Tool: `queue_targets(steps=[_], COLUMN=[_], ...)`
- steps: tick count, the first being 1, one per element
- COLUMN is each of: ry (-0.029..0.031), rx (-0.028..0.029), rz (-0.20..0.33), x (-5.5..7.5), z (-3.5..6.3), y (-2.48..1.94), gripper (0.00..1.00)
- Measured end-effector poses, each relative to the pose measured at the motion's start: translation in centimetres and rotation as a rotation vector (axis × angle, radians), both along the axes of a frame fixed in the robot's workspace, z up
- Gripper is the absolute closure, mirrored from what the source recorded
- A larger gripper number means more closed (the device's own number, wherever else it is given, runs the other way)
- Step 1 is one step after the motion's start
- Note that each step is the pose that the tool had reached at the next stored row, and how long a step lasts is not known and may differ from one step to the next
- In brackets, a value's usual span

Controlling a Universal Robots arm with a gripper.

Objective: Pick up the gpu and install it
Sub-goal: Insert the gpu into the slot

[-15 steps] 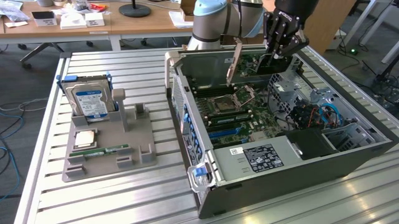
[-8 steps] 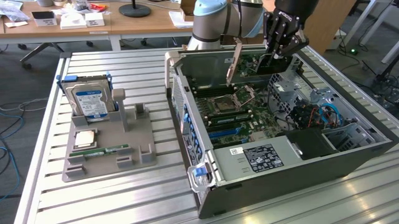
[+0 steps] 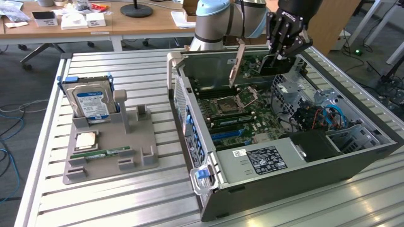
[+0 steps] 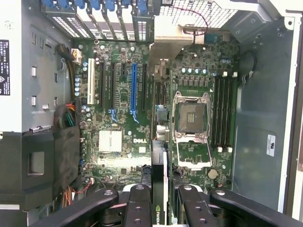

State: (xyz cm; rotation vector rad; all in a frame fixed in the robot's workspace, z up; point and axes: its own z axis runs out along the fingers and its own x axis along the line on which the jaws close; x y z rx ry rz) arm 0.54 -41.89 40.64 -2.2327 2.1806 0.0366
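Above a slatted table point(image 3: 126, 66) and open computer case point(image 3: 303, 175), the pincer point(image 3: 282, 53) grips the gpu point(image 4: 159, 179), edge-on in the wrist view.

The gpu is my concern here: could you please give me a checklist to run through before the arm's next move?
1. Grip: the gripper is shut on the gpu: ok.
2. Card held upright above the motherboard, not yet seated: ok.
3. Blue slot empty: ok.
4. Card edge over a slot: cannot tell. In the wrist view it runs parallel to the blue slot, but beside it.
5. Blue cables away from the card: ok.
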Motion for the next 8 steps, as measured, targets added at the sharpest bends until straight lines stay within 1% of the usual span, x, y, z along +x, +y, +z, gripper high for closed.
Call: queue_targets(steps=[8], ry=[0.0], rx=[0.0], rz=[0.038], x=[-0.2], z=[-0.06], y=[0.0], gripper=[0.73])
